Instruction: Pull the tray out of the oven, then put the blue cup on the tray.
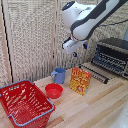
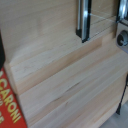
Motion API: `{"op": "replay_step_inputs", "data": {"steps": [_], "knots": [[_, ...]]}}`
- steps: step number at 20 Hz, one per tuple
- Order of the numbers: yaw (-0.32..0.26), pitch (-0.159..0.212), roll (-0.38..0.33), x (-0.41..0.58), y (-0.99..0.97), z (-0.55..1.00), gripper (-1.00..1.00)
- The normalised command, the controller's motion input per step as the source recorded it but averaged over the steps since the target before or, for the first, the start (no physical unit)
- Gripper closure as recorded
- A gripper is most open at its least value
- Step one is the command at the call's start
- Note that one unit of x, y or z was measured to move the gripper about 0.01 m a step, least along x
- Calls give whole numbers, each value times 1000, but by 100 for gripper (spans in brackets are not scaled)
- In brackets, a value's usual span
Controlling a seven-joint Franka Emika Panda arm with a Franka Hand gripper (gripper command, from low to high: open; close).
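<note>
The oven (image 1: 114, 54) stands at the exterior view's right with its door (image 1: 95, 73) folded down flat. Dark bars of the tray (image 1: 108, 62) show inside the opening. The blue cup (image 1: 59, 75) stands upright on the wooden table, left of a yellow-red macaroni box (image 1: 80, 81). My gripper (image 1: 76, 51) hangs in the air above the box, between cup and oven, open and holding nothing. In the wrist view I see the door's bar handle (image 2: 83, 20), an oven knob (image 2: 121, 37) and a corner of the box (image 2: 7, 107); tray and cup are out of that view.
A red bowl (image 1: 53, 90) sits in front of the cup. A red plastic basket (image 1: 22, 102) stands at the table's front on the exterior view's left. A slatted screen (image 1: 30, 35) closes off the back. Bare wood (image 2: 65, 75) lies under the gripper.
</note>
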Motion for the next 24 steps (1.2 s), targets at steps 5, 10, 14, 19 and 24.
{"op": "replay_step_inputs", "data": {"steps": [5, 10, 14, 19, 24], "knots": [[112, -34, -261, 45, -495, -69, -100], [124, -15, -244, 242, -427, -155, -100], [111, -8, -261, 259, -401, -209, -100], [88, -26, -266, 127, -490, -171, -100], [62, -35, -225, -1, -638, -177, -100]]}}
